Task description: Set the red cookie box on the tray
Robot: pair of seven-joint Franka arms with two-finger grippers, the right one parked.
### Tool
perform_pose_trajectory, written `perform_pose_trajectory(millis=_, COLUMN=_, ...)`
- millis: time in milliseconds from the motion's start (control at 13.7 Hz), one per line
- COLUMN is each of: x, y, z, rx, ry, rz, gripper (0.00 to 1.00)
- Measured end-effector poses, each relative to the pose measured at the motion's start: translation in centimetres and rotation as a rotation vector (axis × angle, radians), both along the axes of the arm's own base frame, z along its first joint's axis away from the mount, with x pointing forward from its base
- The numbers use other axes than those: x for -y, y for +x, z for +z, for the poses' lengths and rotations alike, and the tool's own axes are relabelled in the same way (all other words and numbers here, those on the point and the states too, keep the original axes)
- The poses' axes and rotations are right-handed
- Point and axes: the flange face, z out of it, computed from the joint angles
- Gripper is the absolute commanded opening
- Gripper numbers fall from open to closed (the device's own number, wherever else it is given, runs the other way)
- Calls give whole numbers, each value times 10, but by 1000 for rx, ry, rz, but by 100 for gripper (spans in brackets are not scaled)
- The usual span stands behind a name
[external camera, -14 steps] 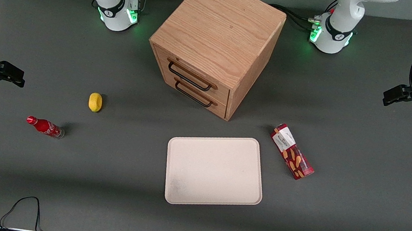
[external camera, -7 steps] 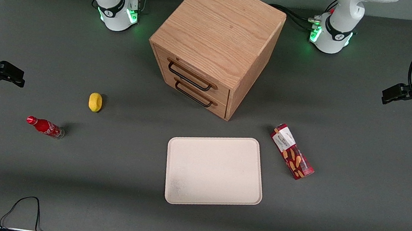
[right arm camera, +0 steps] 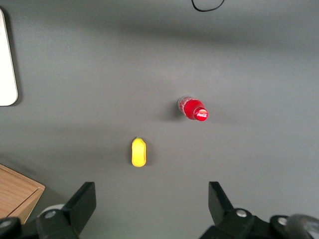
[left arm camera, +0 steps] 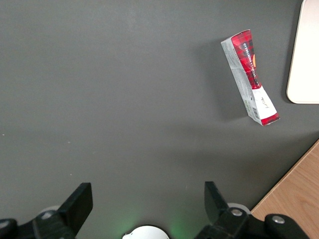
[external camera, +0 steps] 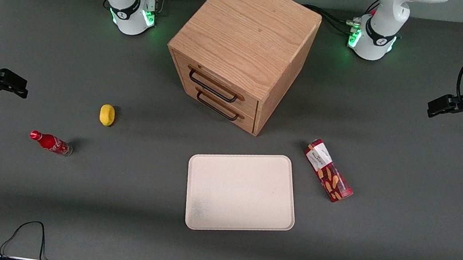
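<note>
The red cookie box [external camera: 328,170] lies flat on the grey table beside the tray [external camera: 241,191], its white-label end pointing toward the wooden cabinet. The tray is a cream-white rectangle with nothing on it. My gripper [external camera: 440,106] hangs above the table at the working arm's end, farther from the front camera than the box and well apart from it. In the left wrist view the gripper [left arm camera: 148,199] is open with nothing between its fingers, the cookie box [left arm camera: 249,77] lies some way off, and a corner of the tray [left arm camera: 305,50] shows beside the box.
A wooden two-drawer cabinet [external camera: 242,46] stands farther from the front camera than the tray, drawers shut. A yellow lemon [external camera: 107,114] and a small red soda bottle [external camera: 51,143] lie toward the parked arm's end. A black cable [external camera: 25,237] loops near the front edge.
My gripper has shifted slightly toward the middle of the table. The cookie box and tray have not moved.
</note>
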Motion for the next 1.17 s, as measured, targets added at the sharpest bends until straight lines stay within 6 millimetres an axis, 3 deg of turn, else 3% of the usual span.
perform_pose_trajectory(millis=511, x=2, y=-1, z=10, rx=-4, ry=-1, rz=-2, gripper=100)
perform_pose_trajectory(millis=657, x=13, y=1, z=10, rx=-1, ry=-8, rz=18, gripper=100)
perform_pose_trajectory(millis=803, x=50, y=8, z=16, rx=18, ry=-14, rz=116, gripper=100)
perform_pose_trajectory(millis=1022, x=132, y=23, z=31, rx=62, ry=-20, rz=332, gripper=100)
perform_pose_trajectory(millis=1169, x=159, y=36, z=35, rx=74, ry=-30, rz=433, gripper=100)
